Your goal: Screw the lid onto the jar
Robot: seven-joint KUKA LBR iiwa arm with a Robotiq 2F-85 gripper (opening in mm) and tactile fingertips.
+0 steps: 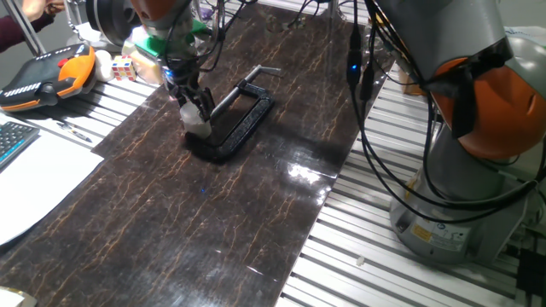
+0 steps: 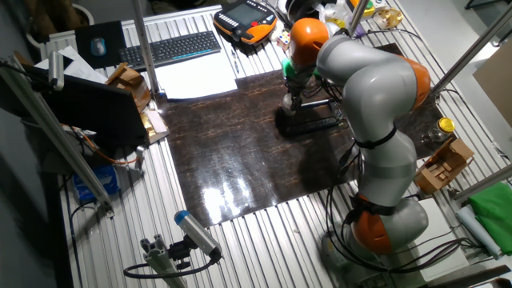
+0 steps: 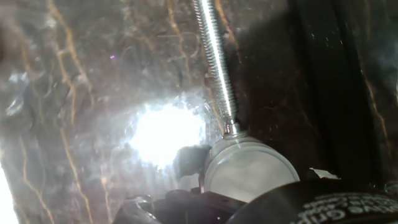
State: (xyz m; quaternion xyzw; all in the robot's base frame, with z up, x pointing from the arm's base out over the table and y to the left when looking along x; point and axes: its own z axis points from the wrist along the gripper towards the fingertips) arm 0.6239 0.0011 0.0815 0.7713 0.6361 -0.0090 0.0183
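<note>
The end effector [image 1: 195,107] stands straight over the jar [image 1: 198,126]; its fingers reach the whitish top, but whether they clench it cannot be told. In the hand view the lid [image 3: 249,169] lies directly below, its rim touching the tip of the clamp's threaded screw [image 3: 214,62]. Just beside and beyond runs the black C-clamp [image 1: 239,119], hemming that side. White lettering on a black part at the hand view's lower edge is too blurred to read. Farther off, the dark table [image 1: 213,222] lies open toward the near edge.
</note>
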